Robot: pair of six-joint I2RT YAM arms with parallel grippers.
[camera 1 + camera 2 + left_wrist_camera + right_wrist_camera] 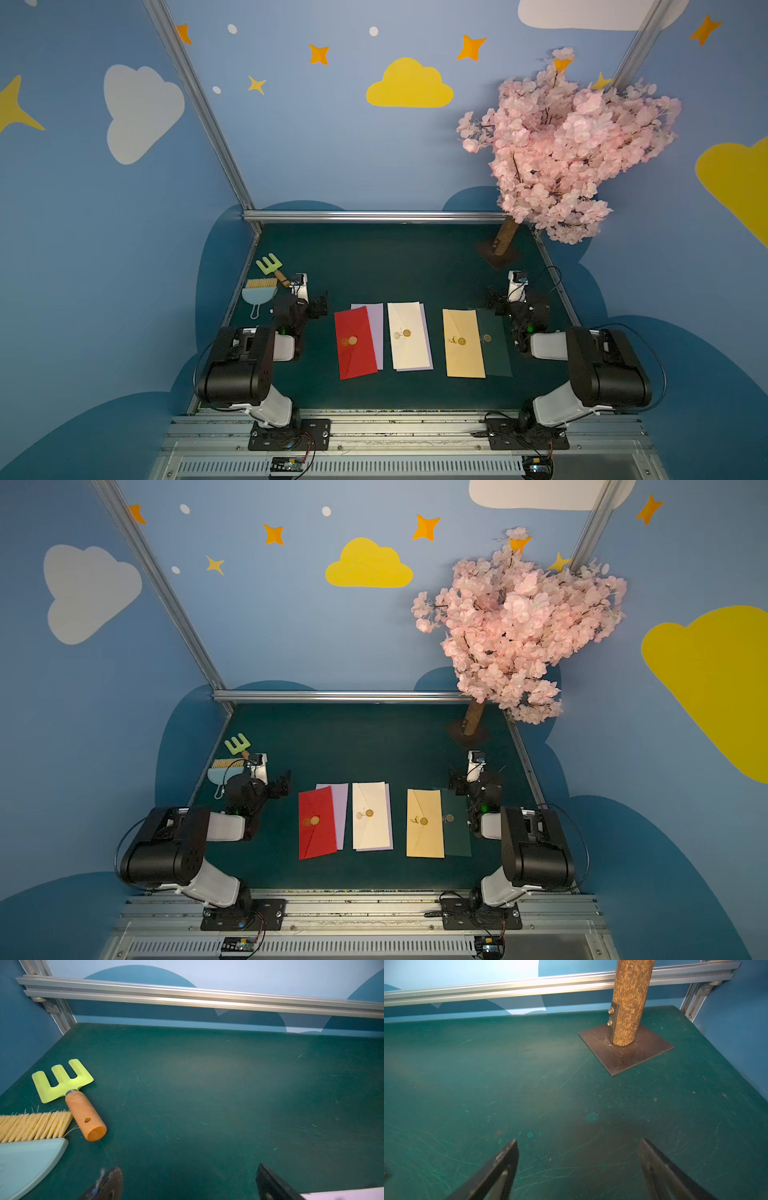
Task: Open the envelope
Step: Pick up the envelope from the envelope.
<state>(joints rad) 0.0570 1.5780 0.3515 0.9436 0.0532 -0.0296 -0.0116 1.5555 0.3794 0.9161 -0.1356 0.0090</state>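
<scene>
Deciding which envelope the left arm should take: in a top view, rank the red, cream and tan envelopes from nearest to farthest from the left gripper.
From the left gripper:
1. red envelope, at the robot's left end of the row.
2. cream envelope, in the middle.
3. tan envelope, toward the robot's right.

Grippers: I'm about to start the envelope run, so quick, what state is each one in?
Left gripper: open, holding nothing.
Right gripper: open, holding nothing.
</scene>
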